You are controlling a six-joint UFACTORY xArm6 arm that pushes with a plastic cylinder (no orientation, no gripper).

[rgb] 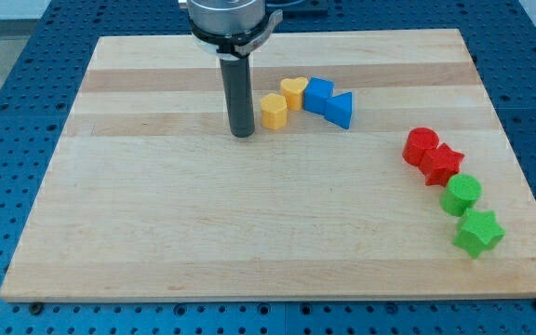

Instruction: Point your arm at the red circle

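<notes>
The red circle (422, 145) lies on the wooden board at the view's right, touching a red star (443, 164) just below and right of it. My tip (242, 134) is at the lower end of the dark rod, left of the board's middle top, far to the left of the red circle. The tip stands just left of a yellow hexagon block (273, 110), with a small gap between them.
A yellow heart (293, 91), a blue cube (318, 94) and a blue triangle (340, 110) sit in a cluster right of the yellow hexagon. A green circle (461, 194) and a green star (478, 232) lie below the red star. The board (156, 233) has edges all round.
</notes>
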